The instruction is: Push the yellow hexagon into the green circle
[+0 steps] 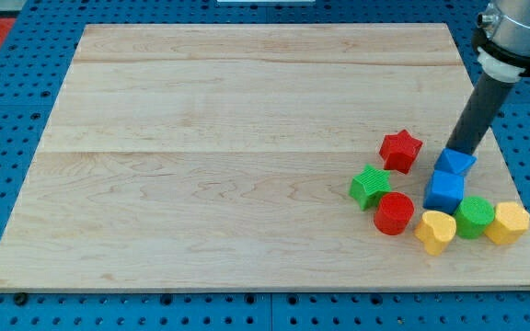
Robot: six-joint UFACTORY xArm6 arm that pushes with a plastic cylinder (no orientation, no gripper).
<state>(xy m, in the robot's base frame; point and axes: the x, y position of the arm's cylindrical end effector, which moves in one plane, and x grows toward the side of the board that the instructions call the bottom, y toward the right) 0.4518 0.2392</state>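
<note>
The yellow hexagon (pixel 508 222) lies near the board's bottom right corner. It touches the right side of the green circle (pixel 474 217). My tip (pixel 455 149) comes down from the view's top right and rests at the top edge of a small blue block (pixel 455 163), above and left of the green circle. The tip is apart from the yellow hexagon, well above it.
A blue cube (pixel 444 190) sits just below the small blue block. A yellow heart (pixel 435 230), a red circle (pixel 395 213), a green star (pixel 370 186) and a red star (pixel 400 150) cluster to the left. The wooden board (pixel 228 138) ends close to the hexagon's right.
</note>
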